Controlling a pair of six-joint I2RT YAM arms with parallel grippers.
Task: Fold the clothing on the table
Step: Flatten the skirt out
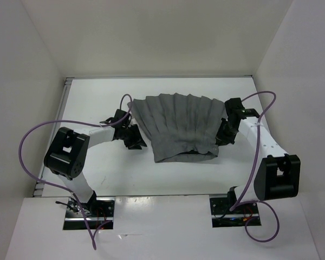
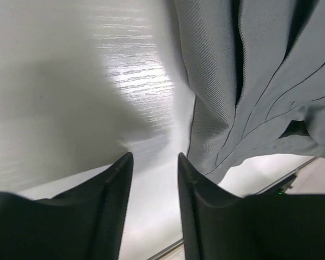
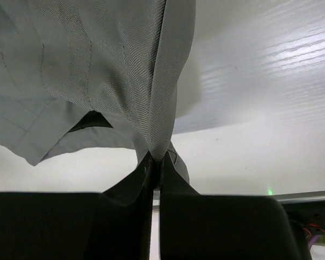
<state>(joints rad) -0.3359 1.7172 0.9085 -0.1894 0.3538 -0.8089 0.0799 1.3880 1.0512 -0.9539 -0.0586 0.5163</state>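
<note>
So, the clothing (image 1: 179, 122) (grey, pleated, skirt-like) is laid out on the table (image 1: 124, 173) between the two grippers. The pleats are fanned wide on the far side. The near hem is rumpled and a bit bunched, with a dark gap shown under it.

One side edge is pinched in the right gripper (image 3: 156, 157). The jaws are pressed together on a fold of fabric. In the wrist view the cloth is seen running up and away from the fingertips, draped mostly to one side of them, with bare white table on the other.

The left gripper (image 2: 154, 157) is parted partway and nothing is held in it; only table is seen through the gap. The garment's other side edge is found just beside the finger nearer the cloth. It's close, but whether it's actually touched can't be told.

Further out, purple cables (image 1: 30, 138) are looped off both arms, and the table is boxed in by white walls (image 1: 21, 81).
</note>
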